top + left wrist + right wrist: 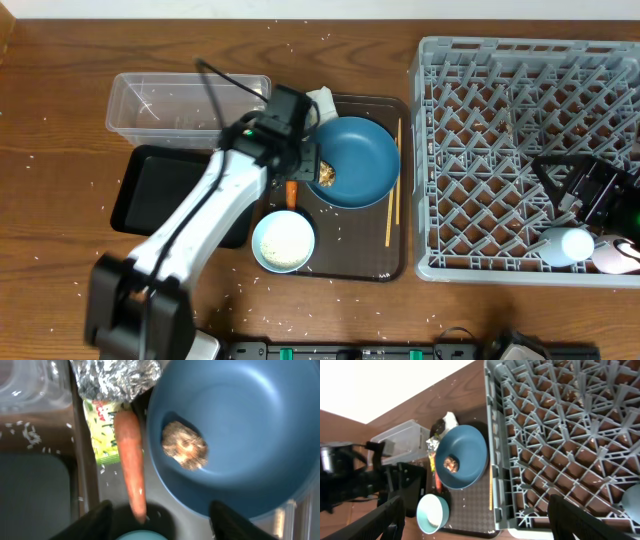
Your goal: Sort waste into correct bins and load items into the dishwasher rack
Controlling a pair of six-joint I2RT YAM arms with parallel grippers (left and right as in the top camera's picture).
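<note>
The carrot (131, 460) lies on the brown tray (370, 262), just beside the blue bowl (250, 405) and partly over the wrapper (102, 435). Expected handling: light, stiff, smooth-skinned and tapered, so liable to roll or to slip out lengthwise. Take hold across the thicker middle, not at the thin tip

The left end effector (160, 511) hangs over the narrow end with its jaws parted wide. The tip sits between them, nearer one finger than the other, and nothing is gripped. The right end effector (477, 510) stands wide open and empty above the rack (560, 420). The lump (184, 445) rests inside the blue bowl

Hard to make out:
- whether the carrot's thick end runs under the crumpled foil (115, 377)
- a pale rim (140, 535), cut off at the left wrist view's lower edge
- most of the carrot in the overhead view, hidden by the left arm (200, 215)
</note>
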